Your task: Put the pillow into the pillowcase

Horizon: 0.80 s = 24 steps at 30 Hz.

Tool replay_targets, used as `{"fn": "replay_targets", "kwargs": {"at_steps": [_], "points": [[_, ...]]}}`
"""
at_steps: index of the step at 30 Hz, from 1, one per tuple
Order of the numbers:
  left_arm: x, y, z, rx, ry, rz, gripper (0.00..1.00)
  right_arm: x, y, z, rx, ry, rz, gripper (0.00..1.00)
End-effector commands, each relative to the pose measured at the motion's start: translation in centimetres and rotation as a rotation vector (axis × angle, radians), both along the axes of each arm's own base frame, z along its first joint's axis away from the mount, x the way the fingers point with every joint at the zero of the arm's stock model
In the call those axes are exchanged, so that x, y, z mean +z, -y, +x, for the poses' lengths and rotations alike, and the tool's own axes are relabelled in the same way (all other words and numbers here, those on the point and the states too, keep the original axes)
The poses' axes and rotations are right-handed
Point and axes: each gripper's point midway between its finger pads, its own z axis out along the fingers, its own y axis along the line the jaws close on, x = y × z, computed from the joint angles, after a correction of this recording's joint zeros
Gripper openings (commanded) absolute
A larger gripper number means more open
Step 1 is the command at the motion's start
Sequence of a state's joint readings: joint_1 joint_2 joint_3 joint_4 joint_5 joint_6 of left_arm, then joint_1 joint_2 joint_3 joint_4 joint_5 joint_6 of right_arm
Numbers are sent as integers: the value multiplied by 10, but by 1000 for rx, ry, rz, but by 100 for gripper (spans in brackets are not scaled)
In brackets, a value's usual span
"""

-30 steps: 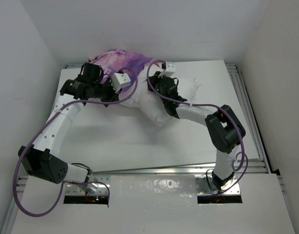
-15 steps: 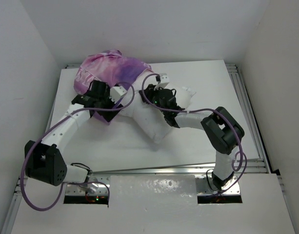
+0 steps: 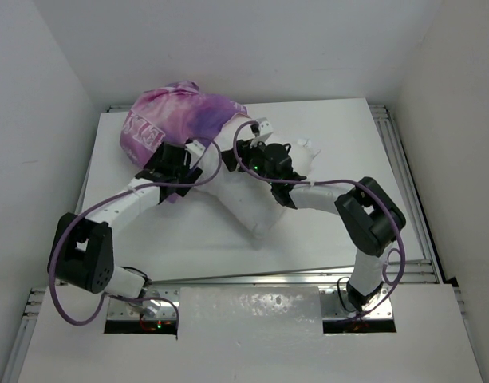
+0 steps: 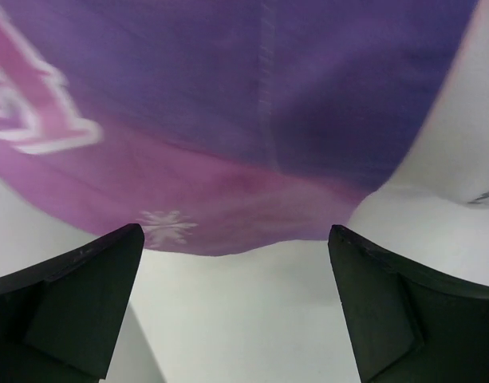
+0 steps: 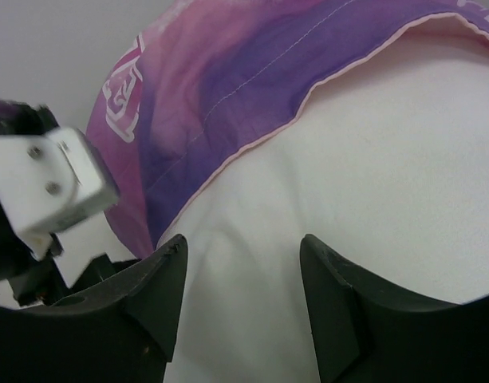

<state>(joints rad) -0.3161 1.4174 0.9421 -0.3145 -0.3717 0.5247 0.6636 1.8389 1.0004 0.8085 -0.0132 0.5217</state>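
Both claws have just let go — the left gripper (image 4: 234, 239) gapes wide and empty, the right gripper (image 5: 242, 243) stands spread above the pillow (image 3: 252, 199) — leaving the pillowcase (image 3: 180, 116) covering only the pillow's far end at the back left of the table (image 3: 188, 235), so more pulling likely remains.

A flat white bench (image 3: 348, 152), edged along its right and near sides by bare aluminium rails (image 3: 404, 187), sits boxed in by plain matte white walls (image 3: 252, 48) beyond its left, far and right edges, under soft, even light.
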Motion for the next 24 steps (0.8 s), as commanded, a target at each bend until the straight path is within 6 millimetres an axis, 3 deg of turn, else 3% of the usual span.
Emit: {"fn": "replay_targets", "kwargs": {"at_steps": [1,4,5,7,11,12,17,20,21,23,24], "points": [[-14,5,4,68,87,-30,100,22,-1,-8,30,55,3,58],[-14,23,3,46,109,-162,100,19,0,-8,35,53,-17,58],[-18,36,1,-2,79,-218,100,15,0,-9,36,46,-28,58],[-29,42,-2,-13,40,-243,100,14,1,-9,31,42,-30,58],[-46,16,8,117,83,-134,100,15,1,-8,27,44,-17,59],[-41,14,18,140,139,-136,100,16,1,-8,26,45,-18,59],[-58,15,32,206,181,-157,97,14,1,-6,25,44,-35,59],[-55,11,35,224,211,-148,80,15,2,-6,21,51,-41,59],[-52,8,35,230,221,-140,53,15,3,-6,21,57,-48,59],[-45,6,30,228,220,-132,21,13,3,-6,24,61,-66,59],[-43,5,28,228,218,-128,0,12,4,-7,30,77,-92,60]]}}
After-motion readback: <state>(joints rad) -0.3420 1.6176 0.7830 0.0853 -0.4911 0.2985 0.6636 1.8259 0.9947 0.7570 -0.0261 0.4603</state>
